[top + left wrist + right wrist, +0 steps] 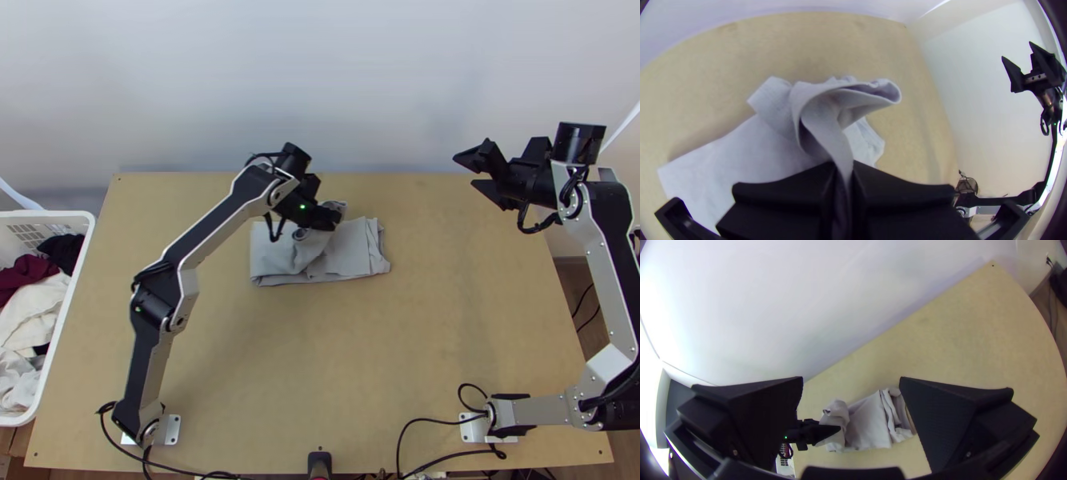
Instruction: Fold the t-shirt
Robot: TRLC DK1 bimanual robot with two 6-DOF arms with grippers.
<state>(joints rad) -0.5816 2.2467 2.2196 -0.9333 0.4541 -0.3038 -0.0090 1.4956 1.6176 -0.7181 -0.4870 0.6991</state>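
Note:
In the top view my left gripper (330,218) is over the back part of the light grey t-shirt (352,250), which lies as a folded bundle at the table's middle. Seen from the left wrist, the left gripper (843,171) is shut on a raised, bunched strip of the t-shirt (729,155); cloth hangs loose beyond its fingers. My right gripper (472,170) stands open at the back right, away from the cloth. Between its spread fingers in the right wrist view, the right gripper (851,384) holds nothing; the t-shirt (869,424) lies farther off.
A white basket (48,400) of dark red, black and pale clothes stands at the table's left edge. Black cables run along the near edge of the wooden table (336,360). A pale wall rises behind.

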